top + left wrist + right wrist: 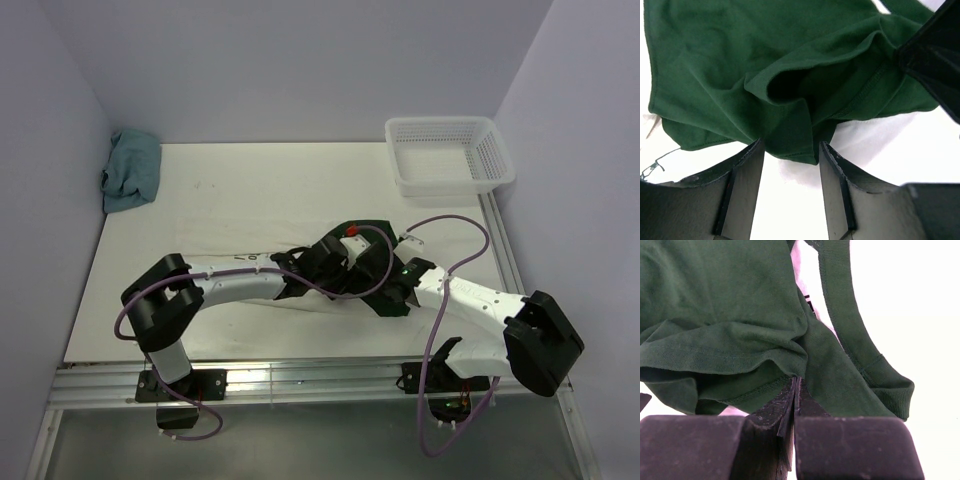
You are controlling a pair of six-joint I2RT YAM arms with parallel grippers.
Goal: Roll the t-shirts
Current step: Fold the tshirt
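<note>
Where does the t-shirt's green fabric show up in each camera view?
Top external: green fabric, dark patch mid-table between the wrists.
Left wrist: fills the upper frame, above the open left gripper.
Right wrist: fills the upper left, pinched by the right gripper.
Shared landmark: right gripper, also black at upper right of left wrist.

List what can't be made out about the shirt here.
- Left wrist: shirt cut off by frame edges; only green fabric shows.
- Top view: its outline, under left arm and right arm, white on white table.
- Right wrist: print, mostly behind green sleeve.
</note>
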